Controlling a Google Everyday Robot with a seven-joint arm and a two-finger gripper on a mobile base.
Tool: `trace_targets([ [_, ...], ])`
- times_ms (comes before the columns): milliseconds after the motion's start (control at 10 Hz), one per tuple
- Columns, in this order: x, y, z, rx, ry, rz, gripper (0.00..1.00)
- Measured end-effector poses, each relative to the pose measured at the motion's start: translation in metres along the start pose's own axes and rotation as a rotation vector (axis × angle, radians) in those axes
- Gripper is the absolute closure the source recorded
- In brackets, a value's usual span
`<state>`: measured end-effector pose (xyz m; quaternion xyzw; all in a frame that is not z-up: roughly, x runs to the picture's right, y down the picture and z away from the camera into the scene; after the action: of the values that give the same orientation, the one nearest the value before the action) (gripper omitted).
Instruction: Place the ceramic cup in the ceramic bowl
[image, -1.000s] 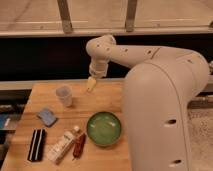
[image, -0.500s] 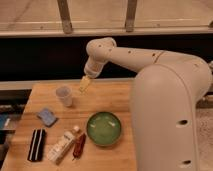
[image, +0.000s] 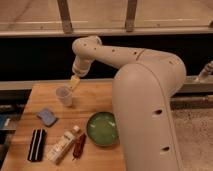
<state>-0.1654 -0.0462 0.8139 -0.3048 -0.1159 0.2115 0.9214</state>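
Note:
The ceramic cup (image: 64, 95) is small, pale and tapered, and stands upright on the wooden table near its back left. The green ceramic bowl (image: 103, 128) sits on the table to the right of the middle, near the front. My gripper (image: 74, 83) hangs from the white arm just above and to the right of the cup's rim, close to it, with yellowish fingers pointing down. Nothing shows in its grasp.
A blue sponge (image: 47, 116) lies left of the cup. A black striped object (image: 37, 144), a white carton (image: 62, 146) and a dark red packet (image: 79, 146) lie along the front. The robot's white body (image: 150, 120) covers the table's right side.
The gripper has moved left toward the cup, from over the table's back middle to just beside the cup's rim. The cup and bowl have not moved.

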Motion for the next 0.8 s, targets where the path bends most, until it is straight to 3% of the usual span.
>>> trace_targets([
  [500, -0.014, -0.009, 0.031, -0.025, -0.016, -0.011, 0.2],
  [700, -0.021, -0.011, 0.041, -0.042, -0.056, -0.021, 0.2],
  [800, -0.024, -0.01, 0.044, -0.052, -0.098, -0.031, 0.2],
])
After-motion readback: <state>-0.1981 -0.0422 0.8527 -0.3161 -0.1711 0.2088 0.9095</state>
